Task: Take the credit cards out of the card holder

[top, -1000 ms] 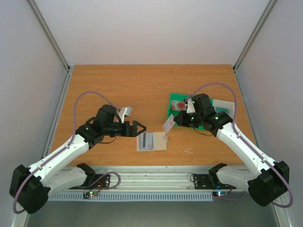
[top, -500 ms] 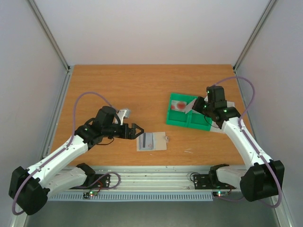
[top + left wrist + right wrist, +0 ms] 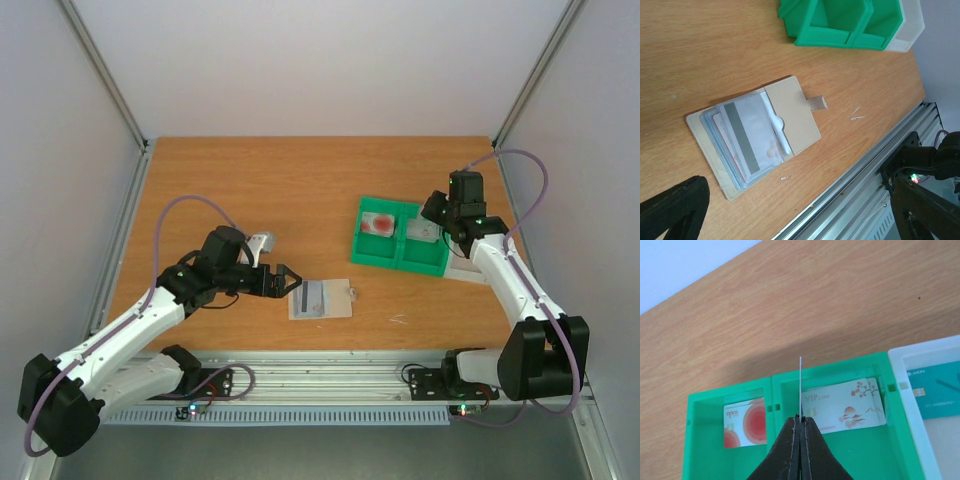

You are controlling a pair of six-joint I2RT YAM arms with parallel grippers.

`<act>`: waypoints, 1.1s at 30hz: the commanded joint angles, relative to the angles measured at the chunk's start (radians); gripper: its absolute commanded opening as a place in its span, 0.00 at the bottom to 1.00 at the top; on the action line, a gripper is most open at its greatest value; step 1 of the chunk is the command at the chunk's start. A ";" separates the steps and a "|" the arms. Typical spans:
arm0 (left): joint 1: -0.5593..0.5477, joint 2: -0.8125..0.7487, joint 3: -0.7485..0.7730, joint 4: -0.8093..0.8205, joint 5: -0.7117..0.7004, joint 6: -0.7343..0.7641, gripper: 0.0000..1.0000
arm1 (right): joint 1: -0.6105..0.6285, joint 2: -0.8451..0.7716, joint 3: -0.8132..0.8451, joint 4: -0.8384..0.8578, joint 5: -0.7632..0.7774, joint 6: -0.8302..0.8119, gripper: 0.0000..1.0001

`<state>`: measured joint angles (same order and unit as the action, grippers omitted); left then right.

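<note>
Wooden table (image 3: pixel 250 180) bears the open beige card holder (image 3: pixel 790 120), cards (image 3: pixel 742 140) inside.

The top external camera looked down from high behind the near edge, taking in the whole table (image 3: pixel 250 180). The left wrist camera looked obliquely down at the card holder (image 3: pixel 755 137) from close by, with the green tray (image 3: pixel 822 37) at its top edge. The right wrist camera sat close above that tray, facing down past the right pincer (image 3: pixel 800 422). All three views shared the tray.
</note>
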<state>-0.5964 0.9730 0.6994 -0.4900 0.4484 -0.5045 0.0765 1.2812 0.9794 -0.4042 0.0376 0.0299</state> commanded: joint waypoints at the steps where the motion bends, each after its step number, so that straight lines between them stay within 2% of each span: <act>1: -0.003 -0.028 -0.001 0.010 0.011 -0.001 0.99 | -0.022 0.011 -0.002 0.068 0.051 -0.086 0.01; 16: -0.003 -0.054 -0.040 0.024 0.035 -0.045 0.99 | -0.101 0.072 -0.172 0.365 -0.166 -0.032 0.01; 24: -0.003 -0.063 -0.033 -0.001 0.020 -0.038 0.99 | -0.104 0.073 -0.205 0.398 -0.195 -0.002 0.01; 33: -0.003 -0.064 -0.038 0.004 0.007 -0.031 0.99 | -0.105 -0.025 -0.215 0.281 -0.192 -0.085 0.01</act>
<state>-0.5964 0.9276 0.6712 -0.4931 0.4652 -0.5415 -0.0254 1.3025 0.7860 -0.0692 -0.1524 -0.0139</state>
